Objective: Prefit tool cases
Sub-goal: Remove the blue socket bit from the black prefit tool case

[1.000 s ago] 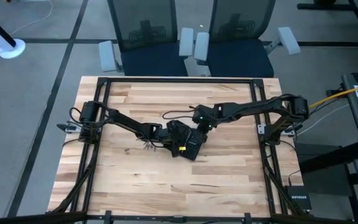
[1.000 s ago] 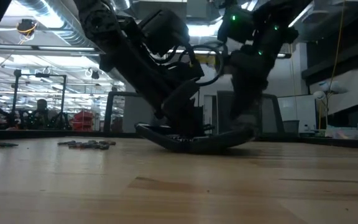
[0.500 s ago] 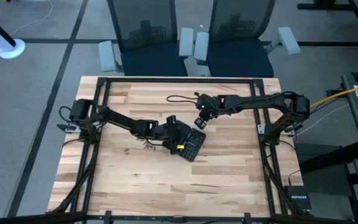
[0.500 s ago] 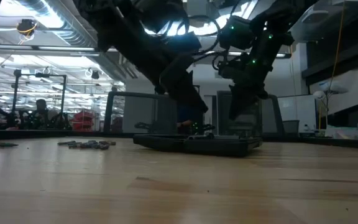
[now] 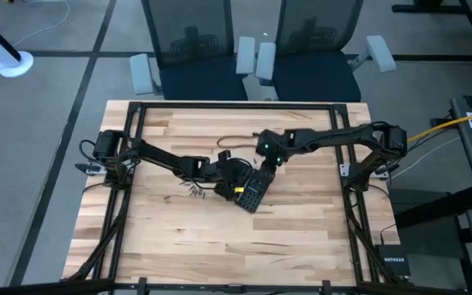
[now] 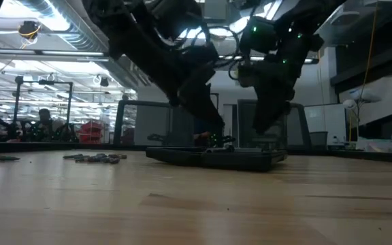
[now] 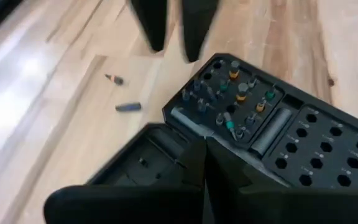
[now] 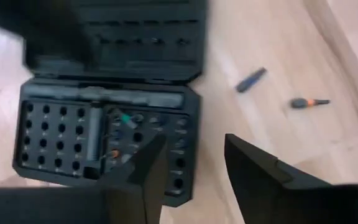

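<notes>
The black tool case (image 5: 251, 192) lies open and flat on the wooden table, near its middle. In the left wrist view it shows a slotted half (image 7: 303, 149) with a few coloured bits and a lid half (image 7: 142, 162). My left gripper (image 7: 207, 165) is shut, its tips down over the case by the hinge. My right gripper (image 8: 194, 142) hangs open just above the case's right end (image 6: 267, 153). One of its fingers is over the slotted half and the other over bare table, and nothing is between them. My left gripper holds its shut fingertips (image 7: 197, 155) a little above the case, near where the lid half meets the slotted half, slanting down from the table's left. The fingers themselves hide the exact spot. The case lies flat on the table under them.
A small heap of loose bits (image 5: 193, 191) lies left of the case, and two more bits (image 8: 250, 79) (image 8: 309, 101) lie on the table beside it. A dark cable (image 5: 229, 141) loops behind the case. A black NETGEAR box (image 5: 393, 264) sits off the table's right near corner.
The case was tipped with its ends off the table and has settled flat and open. My right gripper rose off the case's right end toward the far edge, then came back down close over that end. My left gripper has risen to a little above the case.
</notes>
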You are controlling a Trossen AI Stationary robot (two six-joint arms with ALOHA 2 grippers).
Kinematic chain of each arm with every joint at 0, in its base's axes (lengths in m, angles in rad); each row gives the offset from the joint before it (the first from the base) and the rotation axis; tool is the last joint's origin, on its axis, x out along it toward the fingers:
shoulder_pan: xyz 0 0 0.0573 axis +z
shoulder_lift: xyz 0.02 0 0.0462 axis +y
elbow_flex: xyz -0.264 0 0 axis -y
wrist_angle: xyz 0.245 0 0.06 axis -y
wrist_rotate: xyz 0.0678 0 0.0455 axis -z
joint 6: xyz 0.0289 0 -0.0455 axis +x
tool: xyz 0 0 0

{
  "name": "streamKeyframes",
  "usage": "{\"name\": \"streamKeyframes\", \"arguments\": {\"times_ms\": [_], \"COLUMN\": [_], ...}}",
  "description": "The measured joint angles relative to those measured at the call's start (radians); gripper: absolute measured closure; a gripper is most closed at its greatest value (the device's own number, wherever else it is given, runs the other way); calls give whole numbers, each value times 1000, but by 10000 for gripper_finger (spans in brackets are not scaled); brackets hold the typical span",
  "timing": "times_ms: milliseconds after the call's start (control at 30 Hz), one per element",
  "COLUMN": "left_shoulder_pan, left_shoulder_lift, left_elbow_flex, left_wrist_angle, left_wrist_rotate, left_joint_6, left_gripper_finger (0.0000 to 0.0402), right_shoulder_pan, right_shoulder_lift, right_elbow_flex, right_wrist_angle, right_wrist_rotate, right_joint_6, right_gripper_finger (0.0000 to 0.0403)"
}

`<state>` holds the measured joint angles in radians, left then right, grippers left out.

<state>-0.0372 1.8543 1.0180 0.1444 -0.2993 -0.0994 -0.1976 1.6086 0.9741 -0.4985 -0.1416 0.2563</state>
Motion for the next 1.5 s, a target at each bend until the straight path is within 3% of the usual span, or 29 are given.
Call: {"name": "streamKeyframes", "arguments": {"times_ms": [267, 533, 700, 1300, 1500], "left_shoulder_pan": [0, 0, -2, -1, 3], "left_shoulder_lift": [58, 64, 64, 64, 64], "left_elbow_flex": [0, 0, 0, 0, 0], "left_wrist_angle": [32, 34, 30, 29, 30], "left_wrist_rotate": [6, 7, 7, 8, 8], "left_joint_6": [-128, -133, -134, -102, -102], "left_gripper_finger": [401, 401, 401, 401, 402], "right_shoulder_pan": [69, 67, 68, 74, 77], "right_shoulder_lift": [0, 5, 32, 70, 74], "right_elbow_flex": [0, -17, -58, -60, -59], "right_wrist_angle": [2, 34, 52, 147, 134], "right_wrist_rotate": [124, 115, 46, 62, 71], "right_joint_6": [0, -2, 25, 31, 23], "right_gripper_finger": [275, 276, 276, 278, 342]}}
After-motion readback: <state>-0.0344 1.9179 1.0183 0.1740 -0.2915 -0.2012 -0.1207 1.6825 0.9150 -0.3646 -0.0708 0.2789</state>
